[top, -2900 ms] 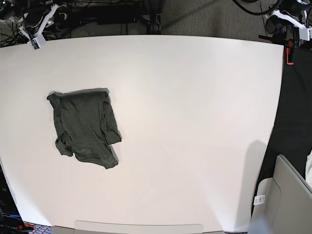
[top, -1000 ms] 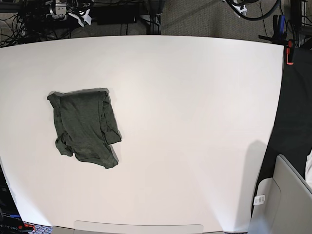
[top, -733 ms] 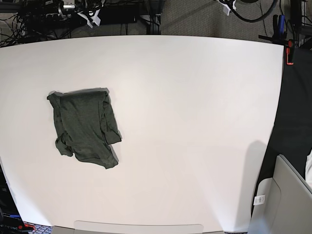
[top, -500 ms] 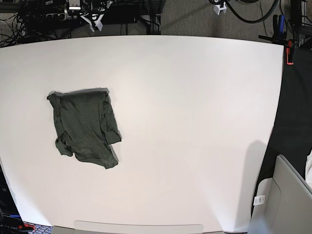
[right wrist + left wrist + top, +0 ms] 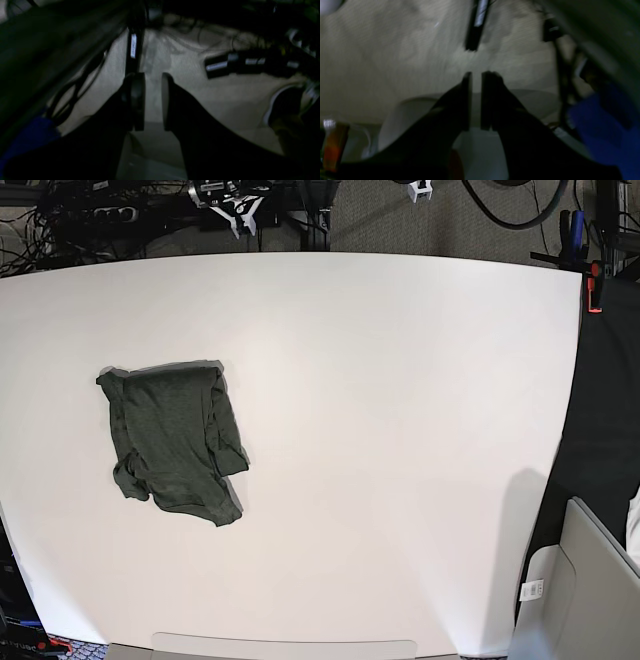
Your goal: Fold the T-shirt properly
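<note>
The T-shirt point(image 5: 175, 440) is a dark olive-green garment lying folded into a compact, slightly rumpled bundle on the left part of the white table point(image 5: 400, 430). Neither gripper is near it. Beyond the table's far edge, my right gripper point(image 5: 240, 210) shows at the top left of the base view and my left gripper point(image 5: 420, 190) at the top centre. In the wrist views both point at grey carpet. The left gripper point(image 5: 476, 75) has a narrow gap between its fingers with nothing in it. The right gripper point(image 5: 153, 75) has a slightly wider gap, also holding nothing.
Cables and dark equipment point(image 5: 100, 210) crowd the floor behind the table. A red clamp point(image 5: 595, 285) sits at the table's right far corner. A grey chair or bin point(image 5: 590, 580) stands at the lower right, beside the table edge.
Behind the far edge, both grippers have slid toward the middle: the right one rightward, the left one leftward. The T-shirt has not moved.
</note>
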Motion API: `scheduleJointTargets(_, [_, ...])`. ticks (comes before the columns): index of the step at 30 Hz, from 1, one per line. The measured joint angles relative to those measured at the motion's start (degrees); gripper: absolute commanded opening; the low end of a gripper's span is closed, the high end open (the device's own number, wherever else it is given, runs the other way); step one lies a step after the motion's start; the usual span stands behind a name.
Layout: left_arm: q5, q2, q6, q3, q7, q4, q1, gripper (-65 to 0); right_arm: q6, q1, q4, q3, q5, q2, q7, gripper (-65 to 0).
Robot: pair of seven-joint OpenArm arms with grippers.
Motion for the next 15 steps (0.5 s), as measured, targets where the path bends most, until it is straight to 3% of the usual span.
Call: scheduleJointTargets(15, [-0.20, 3.15, 0.87, 0.00, -1.05, 0.04, -0.28, -58.2, -6.67, 0.70, -5.07, 0.20, -0.42, -1.88, 2.95, -55.4])
